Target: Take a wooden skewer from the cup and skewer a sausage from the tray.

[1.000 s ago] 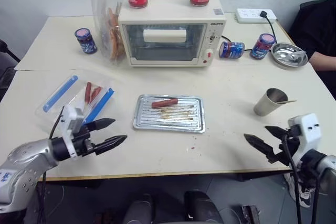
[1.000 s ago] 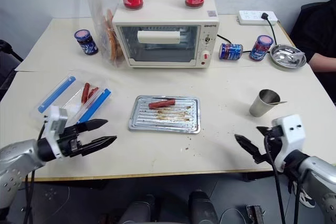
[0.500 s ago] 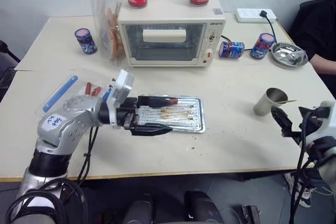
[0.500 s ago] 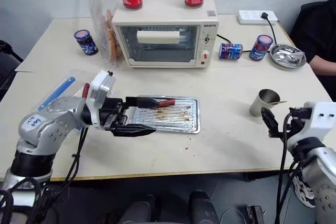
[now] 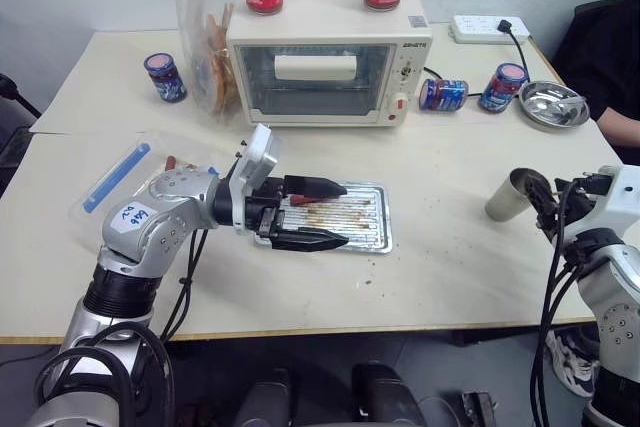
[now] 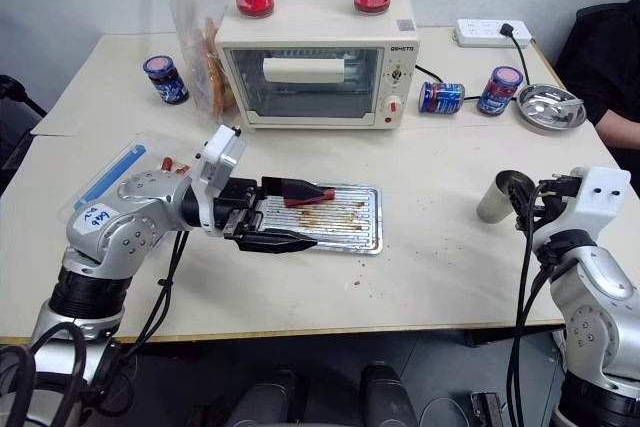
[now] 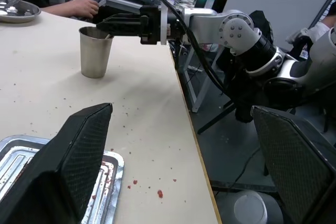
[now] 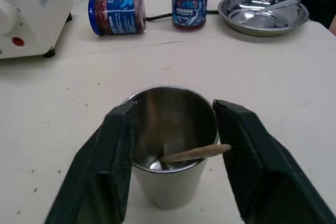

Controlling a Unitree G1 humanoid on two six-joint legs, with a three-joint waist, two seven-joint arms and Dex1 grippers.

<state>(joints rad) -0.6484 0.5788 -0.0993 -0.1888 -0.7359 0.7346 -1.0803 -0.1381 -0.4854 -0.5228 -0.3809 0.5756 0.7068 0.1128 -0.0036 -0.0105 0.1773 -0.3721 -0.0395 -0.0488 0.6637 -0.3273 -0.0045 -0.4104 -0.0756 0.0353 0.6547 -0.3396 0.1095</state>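
The table (image 5: pixel 440 247) is seen from above and in front by both eye views, which share nearly the whole scene, from the oven (image 5: pixel 325 67) at the far side to the tray (image 6: pixel 340 217) near the middle. The left wrist view is set low and level, facing across the tabletop toward the cup (image 7: pixel 95 52), which is seen near its edge. The right wrist view is held close over the same cup (image 8: pixel 170 140), looking down into it, with jars (image 8: pixel 189 6) beyond.

A lab or office test bench: a pale table (image 5: pixel 470 247) with toaster oven (image 5: pixel 328 69), power strip (image 5: pixel 488 28) (someone seated alongside).
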